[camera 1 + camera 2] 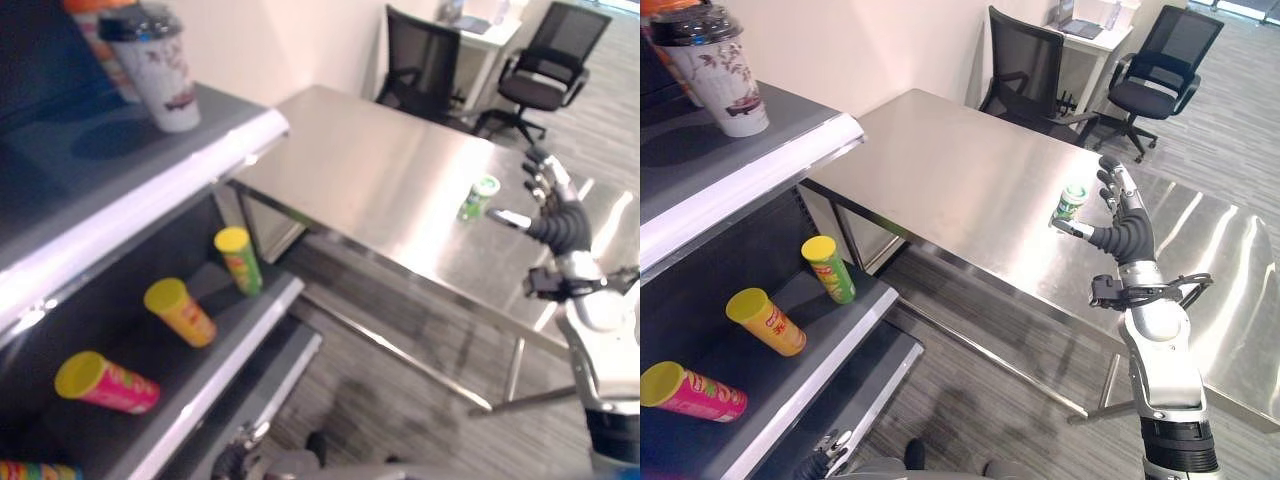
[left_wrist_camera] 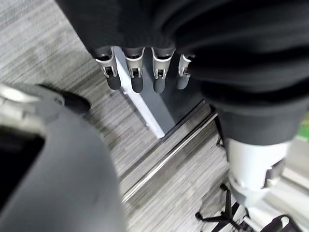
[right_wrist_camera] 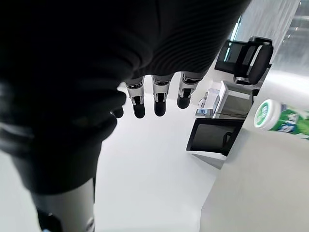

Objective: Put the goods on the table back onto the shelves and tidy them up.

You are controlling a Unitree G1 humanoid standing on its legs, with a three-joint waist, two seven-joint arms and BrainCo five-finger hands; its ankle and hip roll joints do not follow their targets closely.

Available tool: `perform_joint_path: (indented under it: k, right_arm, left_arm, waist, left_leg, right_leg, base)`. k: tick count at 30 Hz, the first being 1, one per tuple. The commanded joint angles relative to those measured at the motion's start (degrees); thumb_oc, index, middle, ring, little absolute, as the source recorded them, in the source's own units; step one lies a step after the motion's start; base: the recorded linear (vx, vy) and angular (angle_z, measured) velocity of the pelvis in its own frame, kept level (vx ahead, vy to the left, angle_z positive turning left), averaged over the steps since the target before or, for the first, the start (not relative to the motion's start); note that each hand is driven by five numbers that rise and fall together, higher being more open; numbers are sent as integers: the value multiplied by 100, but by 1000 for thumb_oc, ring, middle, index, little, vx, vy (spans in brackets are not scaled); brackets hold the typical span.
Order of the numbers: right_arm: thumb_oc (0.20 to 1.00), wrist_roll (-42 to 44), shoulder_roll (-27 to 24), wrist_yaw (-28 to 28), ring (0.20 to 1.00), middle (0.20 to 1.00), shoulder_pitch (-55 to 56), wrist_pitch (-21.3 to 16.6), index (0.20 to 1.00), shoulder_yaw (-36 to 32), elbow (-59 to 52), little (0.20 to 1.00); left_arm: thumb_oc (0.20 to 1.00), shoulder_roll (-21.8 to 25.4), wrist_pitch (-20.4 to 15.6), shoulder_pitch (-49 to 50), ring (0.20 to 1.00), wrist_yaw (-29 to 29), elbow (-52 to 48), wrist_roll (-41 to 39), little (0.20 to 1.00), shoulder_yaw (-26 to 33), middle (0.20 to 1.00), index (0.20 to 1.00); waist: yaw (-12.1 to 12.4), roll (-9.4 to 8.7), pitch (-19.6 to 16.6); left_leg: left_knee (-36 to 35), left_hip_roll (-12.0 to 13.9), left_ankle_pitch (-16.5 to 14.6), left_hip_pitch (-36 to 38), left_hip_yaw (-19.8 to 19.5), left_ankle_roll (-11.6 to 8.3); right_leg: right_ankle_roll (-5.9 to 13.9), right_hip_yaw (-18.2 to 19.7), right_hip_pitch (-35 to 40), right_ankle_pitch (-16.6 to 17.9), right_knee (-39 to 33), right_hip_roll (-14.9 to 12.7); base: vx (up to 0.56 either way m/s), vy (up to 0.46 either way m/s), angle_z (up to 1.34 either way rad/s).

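Open right hand (image 1: 1127, 232) beside green can (image 1: 1071, 203)

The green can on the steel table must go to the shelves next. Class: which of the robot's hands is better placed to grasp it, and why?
Right. The right hand is raised open beside the green can on the table; the left hand hangs low over the floor.
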Motion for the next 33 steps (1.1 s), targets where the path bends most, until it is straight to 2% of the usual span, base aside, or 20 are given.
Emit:
perform_joint_path:
  k: [1,2,3,4,5,9,10,13,19,20,26,28,33]
  right_arm:
    - [1000,-76,-452,-291,1000,1000,-602,-124,1000,-177,360,1000]
    - [1000,-75,-459,-290,1000,1000,-611,-129,1000,-172,370,1000]
    - [1000,-41,-673,-170,1000,1000,-591,-22,1000,-134,535,1000]
    - [1000,-144,-603,-248,1000,1000,-550,-46,1000,-339,515,1000]
    - [1000,-241,-775,-292,1000,1000,-631,-22,1000,-392,667,1000]
    - [1000,-180,-904,-332,1000,1000,-773,-42,1000,-441,859,1000]
    - [1000,-212,-1172,-337,1000,1000,-893,-36,1000,-402,1120,1000]
    - [1000,-94,-1377,-344,1000,1000,-1117,-4,1000,-330,1522,1000]
    - [1000,427,-1451,-151,1000,1000,-1564,-63,1000,-5,2301,1000]
    - [1000,492,-1614,-79,1000,1000,-1665,-125,1000,180,2534,1000]
    - [1000,659,-1650,27,1000,1000,-1826,-294,1000,502,2365,1000]
    - [1000,702,-1570,27,1000,1000,-1833,-473,1000,539,2195,1000]
    - [1000,582,-1818,96,1000,1000,-1836,-479,1000,739,2278,1000]
  left_arm:
    - [1000,51,-120,-5,1000,-69,-191,-225,1000,-226,1000,1000]
    - [1000,44,-120,-6,1000,-68,-192,-226,1000,-226,1000,1000]
    - [1000,46,-114,59,1000,-103,-173,-221,1000,-294,1000,1000]
    - [1000,22,-78,-26,1000,-66,-141,-197,1000,-269,1000,1000]
    - [1000,-3,-80,-8,1000,-84,-196,-216,1000,-341,1000,1000]
    - [1000,-18,-76,49,1000,-147,-382,-253,1000,-562,1000,1000]
    - [1000,-44,-58,65,1000,-162,-473,-327,1000,-594,1000,1000]
    - [1000,-52,-53,78,1000,-195,-573,-387,1000,-654,1000,1000]
    - [1000,17,-76,61,1000,-195,-517,-424,1000,-630,1000,1000]
    - [1000,58,-72,79,1000,-200,-537,-439,1000,-635,1000,1000]
    - [1000,58,-88,65,1000,-187,-511,-459,1000,-629,1000,1000]
    - [1000,38,-77,96,1000,-182,-548,-449,1000,-651,1000,1000]
    - [1000,58,-74,93,1000,-171,-518,-415,1000,-687,1000,1000]
  waist:
    - [-57,12,-151]
    - [-67,23,-151]
    - [-166,-52,-91]
    - [-230,-104,-141]
    - [-222,-104,-174]
    - [-232,-82,-213]
    - [-218,-73,-169]
    - [-201,-65,-58]
    - [-150,-72,135]
    - [-123,-83,208]
    - [-98,-56,367]
    - [-59,-11,435]
    - [1,9,507]
  left_leg:
    - [-25,176,34,390,-565,-304]
    - [-25,184,30,388,-573,-306]
    - [-25,183,-8,427,-586,-241]
    - [-25,298,55,434,-566,-214]
    - [-25,352,88,398,-528,-247]
    - [-25,466,109,320,-531,-268]
    - [-25,532,118,280,-496,-286]
    - [-25,593,121,184,-475,-322]
    - [-25,648,70,49,-459,-370]
    - [-25,665,41,14,-448,-387]
    - [-25,667,1,-88,-445,-407]
    - [-25,679,-18,-120,-446,-413]
    - [-25,674,-28,-137,-456,-420]
  right_leg:
    - [-159,100,-525,662,-718,-5]
    - [-162,89,-523,661,-717,1]
    - [-168,150,-544,661,-689,63]
    - [-111,240,-388,736,-712,147]
    - [-92,201,-361,734,-756,135]
    - [-58,123,-320,736,-756,146]
    - [-47,90,-317,724,-756,149]
    - [-41,63,-353,697,-756,153]
    - [-36,13,-451,672,-756,136]
    - [-33,8,-473,664,-756,126]
    - [-17,-13,-511,669,-756,84]
    - [-7,-45,-499,666,-756,43]
    - [-4,-70,-481,667,-756,17]
  base:
    - [88,-43,31]
    - [164,-117,36]
    - [169,-201,58]
    - [200,-235,74]
    - [135,-160,93]
    - [98,-103,45]
    - [43,-52,23]
    - [26,-63,3]
    - [6,-40,-7]
    - [0,0,0]
    - [-1,-14,10]
    - [16,2,8]
    - [0,0,0]
